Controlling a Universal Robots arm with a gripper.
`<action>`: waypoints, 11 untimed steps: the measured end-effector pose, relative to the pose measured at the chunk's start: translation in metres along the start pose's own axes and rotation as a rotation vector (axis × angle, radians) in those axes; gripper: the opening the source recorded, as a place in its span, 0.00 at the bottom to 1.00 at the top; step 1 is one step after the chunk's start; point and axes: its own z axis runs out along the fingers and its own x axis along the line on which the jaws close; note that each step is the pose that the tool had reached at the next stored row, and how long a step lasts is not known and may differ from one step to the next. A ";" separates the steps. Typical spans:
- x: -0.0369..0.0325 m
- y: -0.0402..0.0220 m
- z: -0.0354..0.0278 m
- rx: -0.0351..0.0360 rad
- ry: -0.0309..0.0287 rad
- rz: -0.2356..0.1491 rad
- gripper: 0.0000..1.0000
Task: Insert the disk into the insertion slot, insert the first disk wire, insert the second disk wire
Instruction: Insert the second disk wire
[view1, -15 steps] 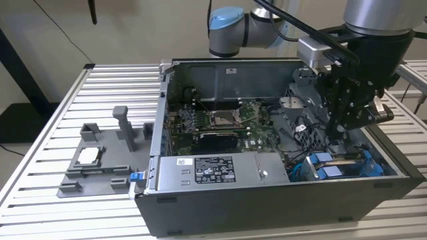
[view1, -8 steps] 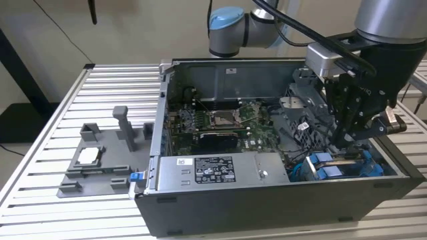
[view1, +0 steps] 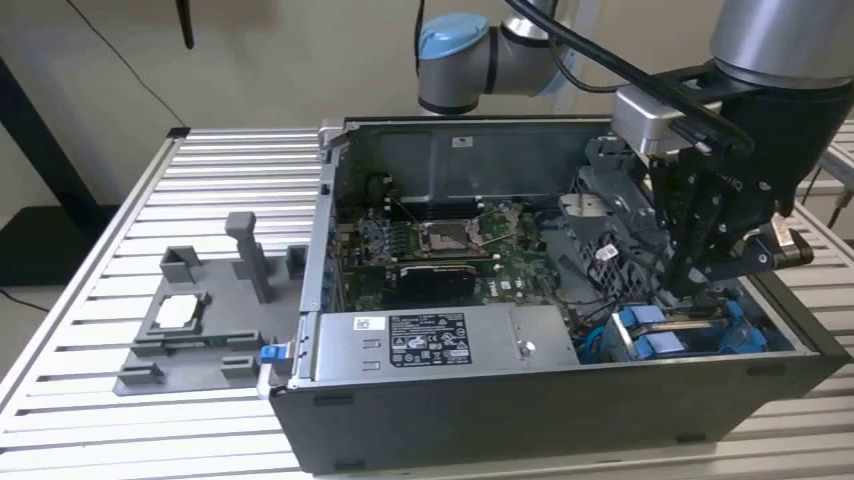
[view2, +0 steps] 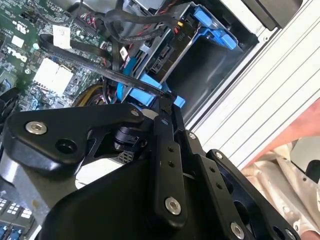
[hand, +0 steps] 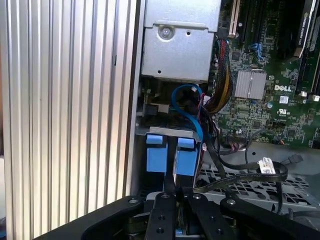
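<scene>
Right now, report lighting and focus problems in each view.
Exterior view: even light, but the gripper is dark against the computer case. Second wrist view: the near gripper links are soft and black. First wrist view: the slatted table looks pale and washed.

Even, soft light falls from above in the exterior view; the slatted table (view1: 147, 200) shines pale, while the case (view1: 561, 400) interior sits in shadow toward 3 o'clock. In the second wrist view the black gripper (view2: 167, 107) is close and soft-edged, and the table slats glare white. The first wrist view is bright, with mild blur throughout.
</scene>
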 end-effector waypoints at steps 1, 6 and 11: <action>-0.0001 -0.0001 0.0001 0.0014 -0.0151 0.001 0.16; 0.0005 0.0001 0.0003 0.0092 -0.1054 0.011 0.16; 0.0026 0.0001 0.0017 0.0159 -0.1823 0.019 0.16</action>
